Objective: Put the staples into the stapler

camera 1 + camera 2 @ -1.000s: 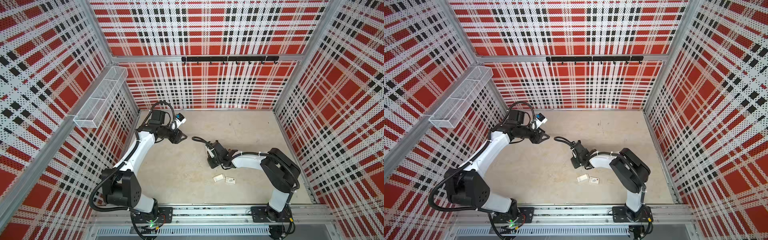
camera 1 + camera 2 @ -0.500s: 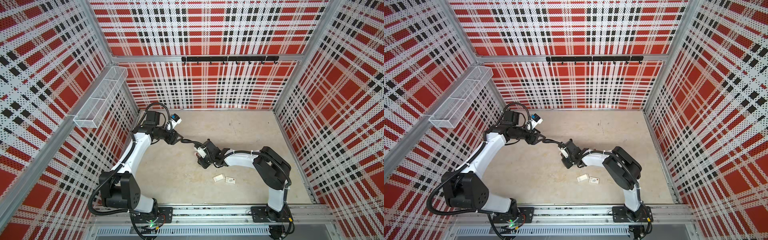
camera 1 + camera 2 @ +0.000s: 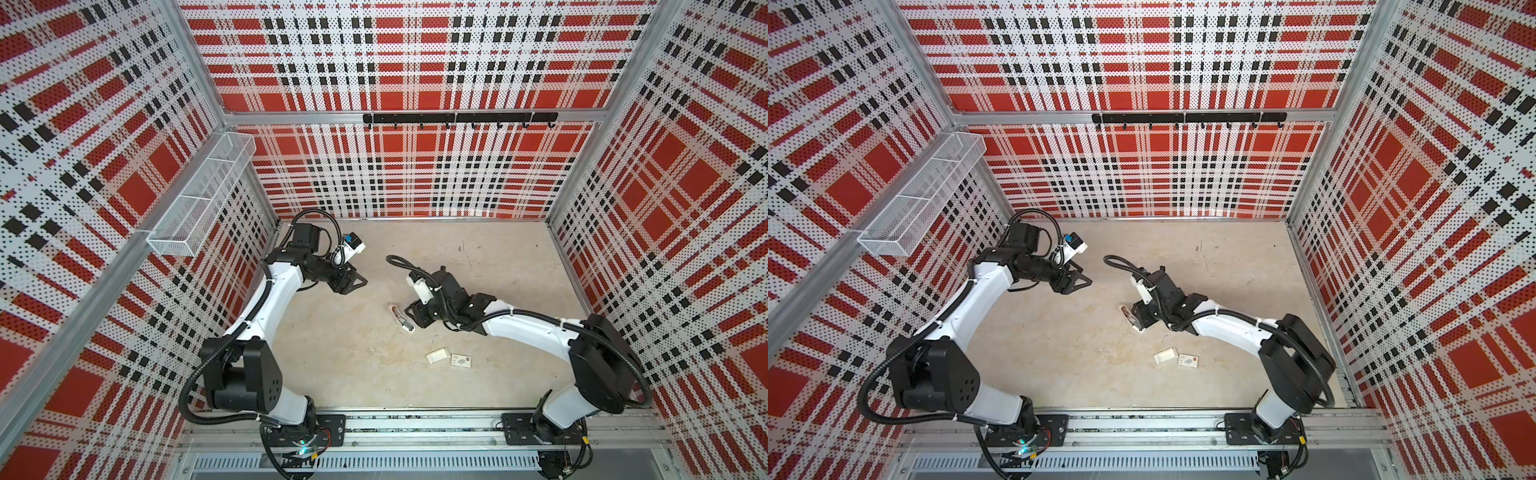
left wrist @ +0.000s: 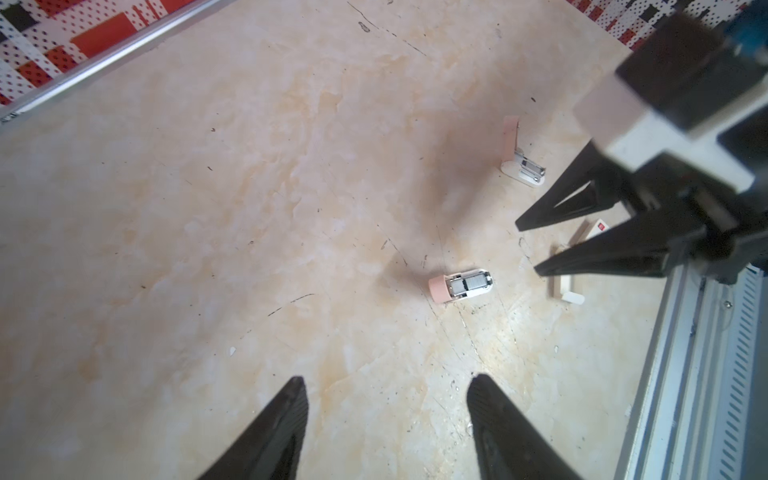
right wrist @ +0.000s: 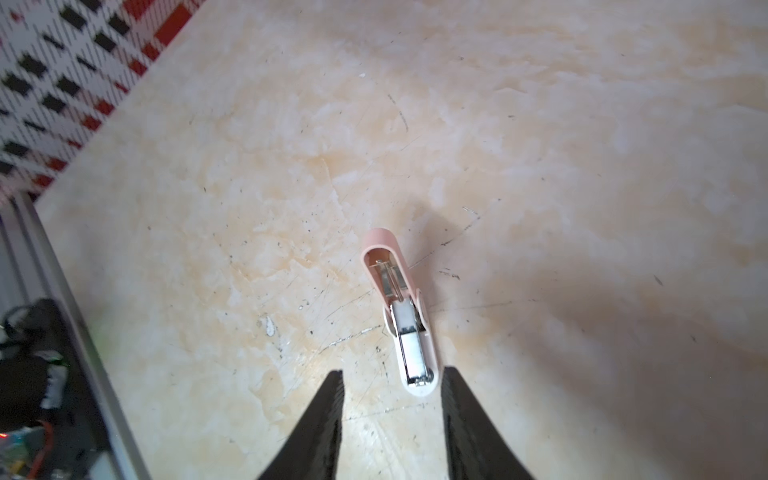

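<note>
1. Near the middle of the beige stone-look surface, a small pale pink and white plastic stapler lies opened flat. Its pink lid points far-left and its metal channel faces up.
2. Right pincer hangs well above the surface, to the right of that stapler's white end. Its jaws are parted, and the end lies well below the black fingertips, so it grasps nothing.
3. Left pincer hovers to the far left of the stapler, well apart from it, released and empty.
4. Progress, as I judge it, is early: the stapler is opened, and that is the one step done. I cannot tell whether the silvery metal in the channel is a strip of staples or only the mechanism.
5. Likely left to do: fetch a strip, seat it in the channel, shut the lid.
6. No loose staples are discernible. A small white cardboard tray lies nearer than the stapler, its contents too small to see.
7. Count:
   - two pincers
   - two staplers in the left wrist view; the second stapler stands with its pink lid upright, right of the first, and is unseen in both top views, presumably under the right arm
   - one tray
   - one printed white cardboard sleeve, just beside the tray on its right
   - no staple strips that can be counted
</note>
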Controlling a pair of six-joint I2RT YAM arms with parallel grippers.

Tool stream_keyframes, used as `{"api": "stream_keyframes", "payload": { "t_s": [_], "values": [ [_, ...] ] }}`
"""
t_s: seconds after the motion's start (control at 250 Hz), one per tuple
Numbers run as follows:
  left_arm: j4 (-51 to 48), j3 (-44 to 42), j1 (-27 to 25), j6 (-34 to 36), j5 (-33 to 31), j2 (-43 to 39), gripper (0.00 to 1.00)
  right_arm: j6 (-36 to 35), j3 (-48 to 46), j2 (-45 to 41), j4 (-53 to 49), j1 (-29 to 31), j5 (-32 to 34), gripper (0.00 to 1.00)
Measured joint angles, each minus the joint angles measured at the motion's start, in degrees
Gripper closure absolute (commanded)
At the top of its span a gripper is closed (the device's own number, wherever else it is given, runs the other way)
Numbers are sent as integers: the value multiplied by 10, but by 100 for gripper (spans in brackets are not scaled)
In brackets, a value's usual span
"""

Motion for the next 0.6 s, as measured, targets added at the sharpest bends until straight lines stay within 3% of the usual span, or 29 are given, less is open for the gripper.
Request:
{"api": "stream_keyframes", "payload": {
  "t_s": [0.308, 0.596],
  "values": [
    [-105, 114, -68, 118, -11, 144, 40, 155, -119, -24, 2, -13, -84, 77],
    [-132, 135, -103, 140, -12, 205, 46, 223, -140, 17, 82, -15, -141, 80]
  ]
}}
